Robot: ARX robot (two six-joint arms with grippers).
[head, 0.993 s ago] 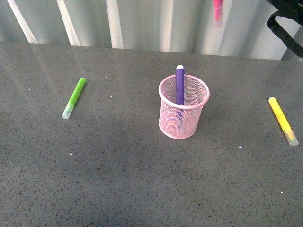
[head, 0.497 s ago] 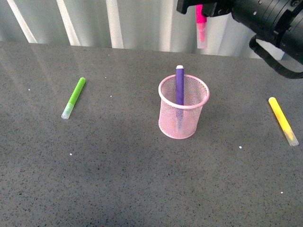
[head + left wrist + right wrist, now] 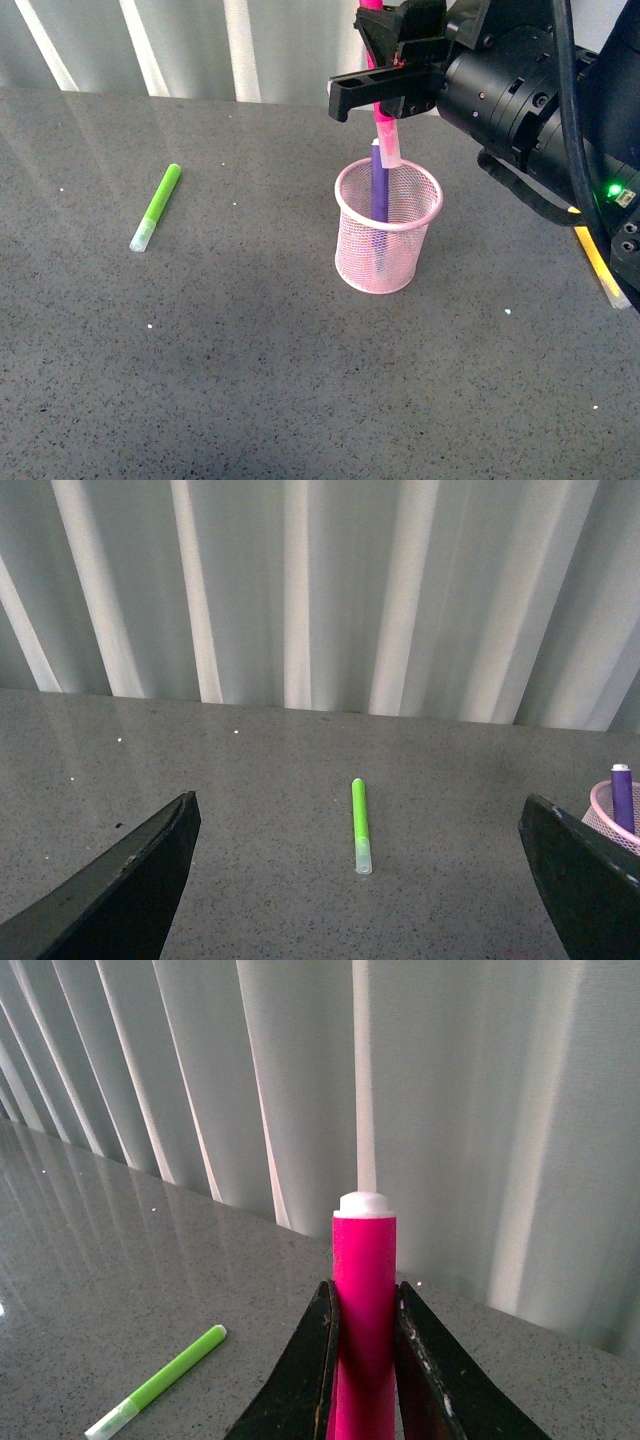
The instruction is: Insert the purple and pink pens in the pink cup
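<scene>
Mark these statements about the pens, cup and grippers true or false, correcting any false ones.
1. The purple pen stands in the pink cup. True.
2. The right gripper grips the pink pen. True.
3. The green marker lies inside the cup. False: it lies on the table, apart from the cup.
4. The left gripper is shut on a pen. False: it is open and holds nothing.

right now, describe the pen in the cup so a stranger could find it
Find the pink mesh cup mid-table. The purple pen stands upright inside it, white end above the rim. It is the only purple one: the pink pen hangs above in the right gripper, the green marker lies flat to the left.
</scene>
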